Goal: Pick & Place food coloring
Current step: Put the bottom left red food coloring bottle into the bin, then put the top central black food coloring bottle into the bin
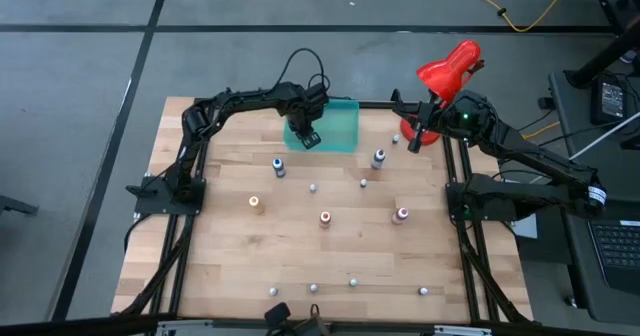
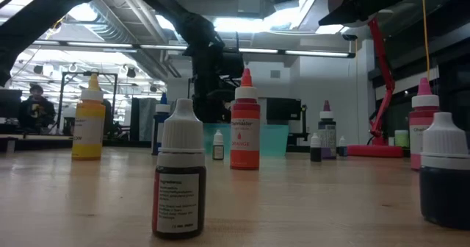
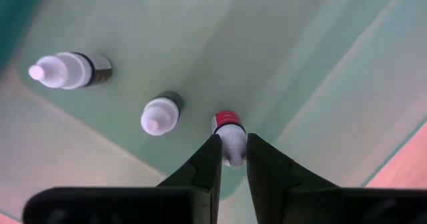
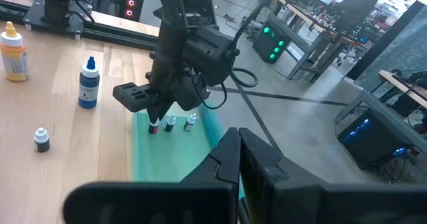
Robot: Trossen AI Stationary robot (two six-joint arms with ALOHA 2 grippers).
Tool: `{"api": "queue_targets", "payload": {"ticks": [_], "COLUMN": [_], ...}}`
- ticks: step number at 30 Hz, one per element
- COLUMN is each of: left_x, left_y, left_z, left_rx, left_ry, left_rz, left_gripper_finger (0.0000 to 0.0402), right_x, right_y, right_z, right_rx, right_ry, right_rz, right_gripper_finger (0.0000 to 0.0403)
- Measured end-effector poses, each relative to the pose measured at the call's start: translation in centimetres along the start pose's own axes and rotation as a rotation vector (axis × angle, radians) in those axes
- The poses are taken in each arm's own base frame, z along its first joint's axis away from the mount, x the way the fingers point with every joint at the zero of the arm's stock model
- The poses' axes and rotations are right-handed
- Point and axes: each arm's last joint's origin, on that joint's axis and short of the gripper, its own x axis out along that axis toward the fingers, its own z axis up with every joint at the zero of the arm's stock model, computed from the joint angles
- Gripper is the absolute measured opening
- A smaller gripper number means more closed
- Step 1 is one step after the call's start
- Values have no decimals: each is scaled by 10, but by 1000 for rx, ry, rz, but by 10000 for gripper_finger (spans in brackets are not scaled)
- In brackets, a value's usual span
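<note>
Gripping a red-banded bottle (image 3: 227,129), the left pincer (image 3: 231,159) stands it beside two others in the green tray (image 3: 320,64).

The left claw (image 3: 232,159) fills the lower middle of the frame, its two dark fingers (image 3: 208,164) pinched on the white cap of a small red-labelled bottle (image 3: 227,125). Left of it stands a small white-capped bottle (image 3: 160,115); a third bottle (image 3: 69,69) stands at upper left. All rest on a green tray (image 3: 280,44). The wooden surface (image 3: 405,174) shows at lower right.
</note>
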Motion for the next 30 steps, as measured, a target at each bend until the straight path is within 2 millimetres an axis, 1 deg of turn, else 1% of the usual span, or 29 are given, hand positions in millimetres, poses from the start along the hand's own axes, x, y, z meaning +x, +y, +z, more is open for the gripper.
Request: {"api": "queue_targets", "payload": {"ticks": [11,16,19,21,23,27,30], "left_x": [0,-13,-33,-52,-71,-105,-118], "left_y": [-4,-4,-6,-9,-16,-36,-54], "left_z": [1,7,10,12,12,3,-8], "left_rx": [-7,-7,6,29,76,213,328], "left_ry": [-11,-21,-30,-46,-56,-100,-106], "left_rz": [-4,-2,-1,-3,-5,-22,-30], "left_gripper_finger": [101,117,122,124,125,124,124], "right_x": [0,0,0,0,0,0,0], "right_y": [0,0,0,0,0,0,-1], "right_z": [0,0,0,0,0,0,0], "right_rx": [3,3,3,3,3,3,4], "right_ry": [0,0,0,-1,-1,0,1], "right_rz": [0,0,0,1,1,-1,-4], "right_gripper_finger": [12,12,12,12,12,12,12]}}
